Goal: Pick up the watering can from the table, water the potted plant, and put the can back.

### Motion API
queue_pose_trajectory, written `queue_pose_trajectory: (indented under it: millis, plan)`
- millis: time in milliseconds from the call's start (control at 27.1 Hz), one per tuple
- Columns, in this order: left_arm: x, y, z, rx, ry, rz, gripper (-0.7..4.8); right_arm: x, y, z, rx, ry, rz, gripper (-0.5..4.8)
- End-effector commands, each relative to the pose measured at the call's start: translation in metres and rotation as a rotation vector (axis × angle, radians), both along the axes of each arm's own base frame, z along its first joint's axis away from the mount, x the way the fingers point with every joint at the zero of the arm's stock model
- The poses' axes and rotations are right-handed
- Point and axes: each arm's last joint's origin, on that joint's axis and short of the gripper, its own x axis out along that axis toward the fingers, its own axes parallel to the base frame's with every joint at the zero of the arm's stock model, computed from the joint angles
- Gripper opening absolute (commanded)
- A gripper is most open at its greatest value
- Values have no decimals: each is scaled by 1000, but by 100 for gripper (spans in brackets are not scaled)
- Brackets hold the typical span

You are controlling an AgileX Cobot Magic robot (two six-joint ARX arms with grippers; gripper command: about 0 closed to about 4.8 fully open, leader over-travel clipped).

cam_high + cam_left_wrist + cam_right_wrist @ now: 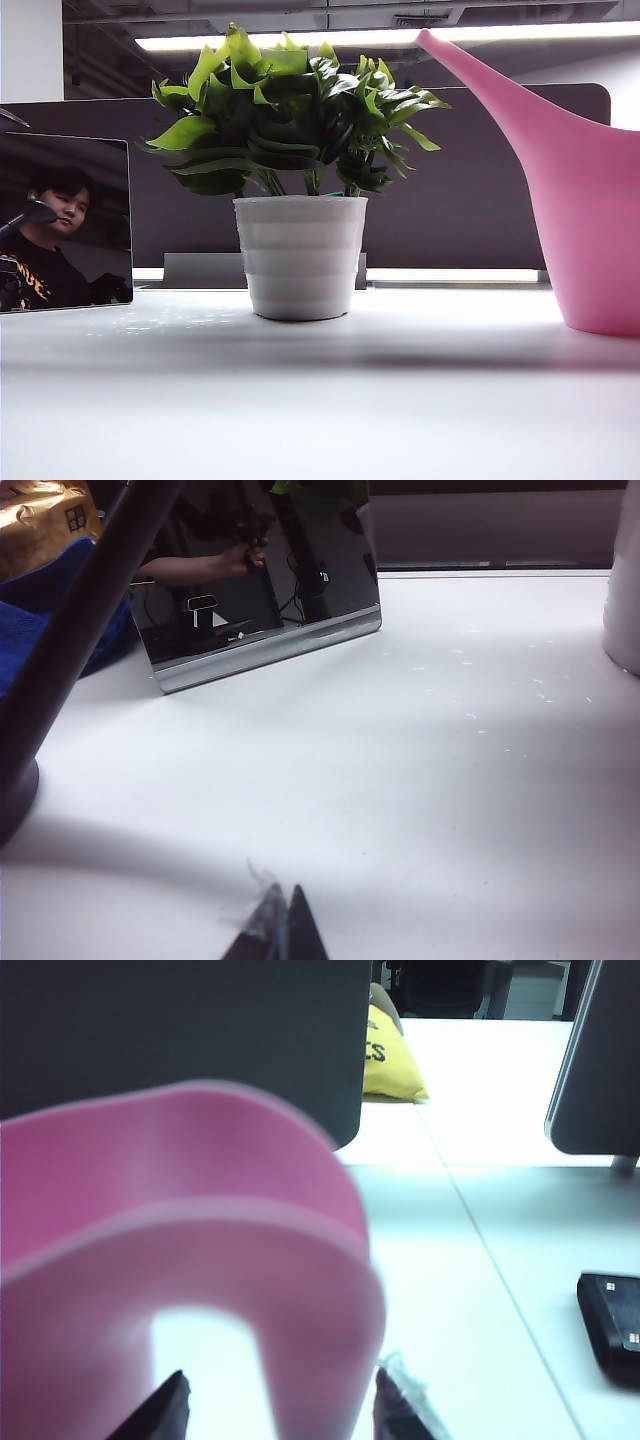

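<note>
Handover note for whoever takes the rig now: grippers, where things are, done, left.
Left gripper: shut, empty, low over the table, away from the job.
Right gripper: jaws apart on either side of the watering can handle, not clamped.
Watering can stands upright on the table, right of the potted plant, spout towards the leaves.
Done: cannot tell whether the plant was watered.
Left: check that; if it was not, grip, lift, pour, set the can back.
</note>
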Motion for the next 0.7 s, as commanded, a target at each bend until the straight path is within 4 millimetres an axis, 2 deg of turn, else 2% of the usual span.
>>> queue_pose_trajectory:
  millis: [37, 222, 296, 333, 443, 702]
  plan:
    - [0, 0, -2, -1, 13, -4, -5, -12, 4, -3, 14, -5, -1, 235]
    - [0, 0, -2, -1, 13, -4, -5, -33, 12, -4, 59, -36, 42, 234]
    - [0, 0, -2, -1, 13, -3, -5, -40, 15, 0, 81, -65, 55, 219]
    - [0, 0, -2, -1, 13, -4, -5, -43, 16, 2, 86, -76, 59, 190]
    - [0, 0, -2, -1, 12, -3, -5, -50, 20, 11, 82, -103, 112, 9]
    - [0, 0, -3, -1, 10, -4, -5, -69, 31, 30, 72, -150, 251, -2]
